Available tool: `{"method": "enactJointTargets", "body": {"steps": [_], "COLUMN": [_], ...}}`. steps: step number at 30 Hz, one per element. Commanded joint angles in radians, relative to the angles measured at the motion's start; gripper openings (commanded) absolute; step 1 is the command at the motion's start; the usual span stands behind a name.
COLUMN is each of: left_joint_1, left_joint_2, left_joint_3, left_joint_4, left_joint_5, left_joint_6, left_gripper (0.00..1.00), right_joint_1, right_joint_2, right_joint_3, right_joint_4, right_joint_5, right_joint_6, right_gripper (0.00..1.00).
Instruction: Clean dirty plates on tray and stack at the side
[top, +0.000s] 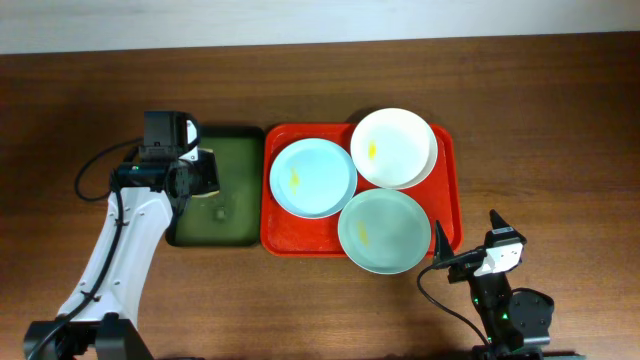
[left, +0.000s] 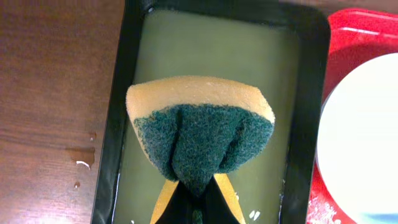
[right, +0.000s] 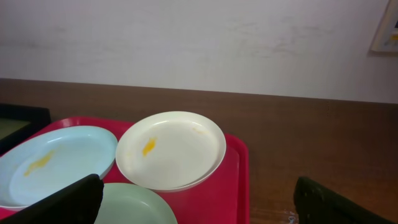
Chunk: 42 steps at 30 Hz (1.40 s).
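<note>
Step in hand: sponge loaded, and my read is the carry to the first dirty plate comes next; nothing looks wiped yet
Sponge (left: 202, 134): pinched in the left gripper (left: 196, 190), green scouring face folded round the fingers, yellow foam above; best to turn a flat scouring face downward before contact
Below it: the dark green tray (left: 305, 93) with its film of pale liquid; worth letting the sponge drain here, as droplets (left: 81, 163) already sit on the wood beside the rim
Nearest target: the light blue plate (top: 312, 177), on the red tray (top: 300, 240) just past the green tray's edge, yellow smear left of centre; press lightly and sweep through the smear so the plate does not skate
Farther on: the mint plate (top: 384, 231) overhangs the tray's front rim; the white plate (top: 393, 148) overlaps it at the back corner; each carries a smear
Left arm: reaches forward from its base, wrist bent down over the green tray
Right gripper (top: 468, 232): fingers spread, empty, parked near the tray's front right corner, pointing towards the plates
</note>
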Motion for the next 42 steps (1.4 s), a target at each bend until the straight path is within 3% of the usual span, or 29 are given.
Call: {"method": "enactJointTargets", "body": {"steps": [1, 8, 42], "left_joint_1": [0.002, 0.002, 0.003], "left_joint_2": [0.008, 0.008, 0.008], "left_joint_3": [-0.003, -0.003, -0.003], "left_joint_4": [0.024, 0.002, -0.020], "left_joint_5": [0.016, 0.071, 0.071], "left_joint_6": [0.005, 0.005, 0.006], "left_gripper": [0.00, 0.00, 0.00], "right_joint_1": [0.006, 0.006, 0.006], "right_joint_2": [0.000, 0.000, 0.000], "right_joint_3": [-0.005, -0.005, -0.005], "right_joint_4": [-0.005, -0.005, -0.005], "right_joint_5": [-0.013, -0.013, -0.013], "right_joint_6": [0.000, 0.000, 0.000], "right_gripper": [0.99, 0.99, 0.98]}}
